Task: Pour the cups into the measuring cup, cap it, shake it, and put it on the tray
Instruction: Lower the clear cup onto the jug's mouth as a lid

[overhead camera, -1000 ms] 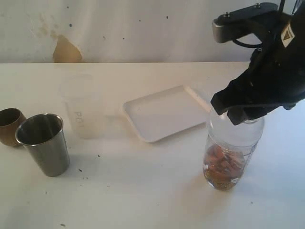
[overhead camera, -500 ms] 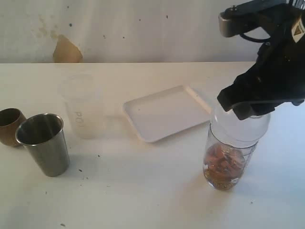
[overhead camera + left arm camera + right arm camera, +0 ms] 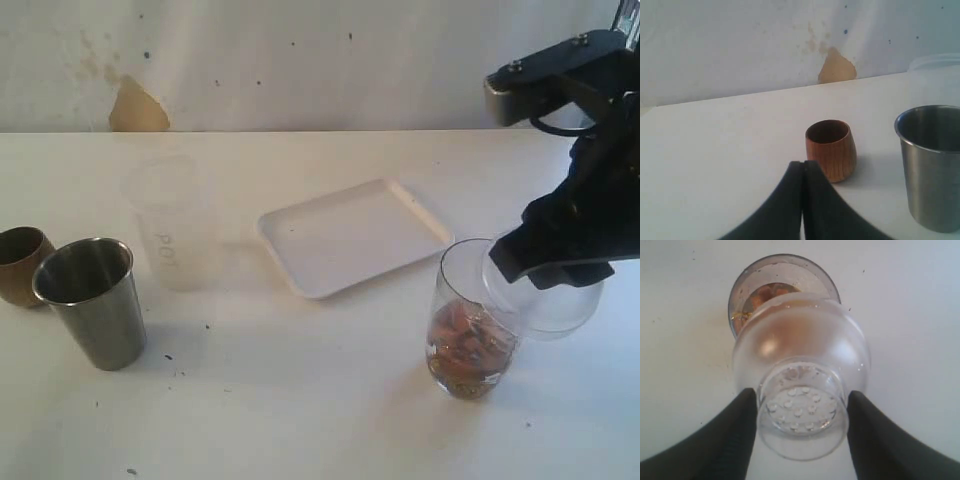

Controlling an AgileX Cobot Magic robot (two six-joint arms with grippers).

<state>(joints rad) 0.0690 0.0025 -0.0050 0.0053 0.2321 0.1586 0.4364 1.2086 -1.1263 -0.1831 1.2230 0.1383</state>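
Measuring cup (image 3: 468, 345) stands front right, uncapped, brown contents low inside. Right gripper (image 3: 548, 262) grips clear domed lid (image 3: 552, 308) by its narrow top. Left gripper (image 3: 803, 170) pinched closed, empty, near brown cup (image 3: 831, 149); steel tumbler (image 3: 932, 165) alongside. Farther back: frosted cup (image 3: 170, 225), tray (image 3: 350, 235).

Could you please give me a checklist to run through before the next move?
1. Lid held in right gripper: ok.
2. Lid seated on measuring cup: not ok, it sits off to one side of the mouth.
3. Measuring cup upright, contents inside: ok.
4. Tray free: ok.
5. Left gripper shut, over by the brown cup: ok.
6. Frosted cup emptied: cannot tell.
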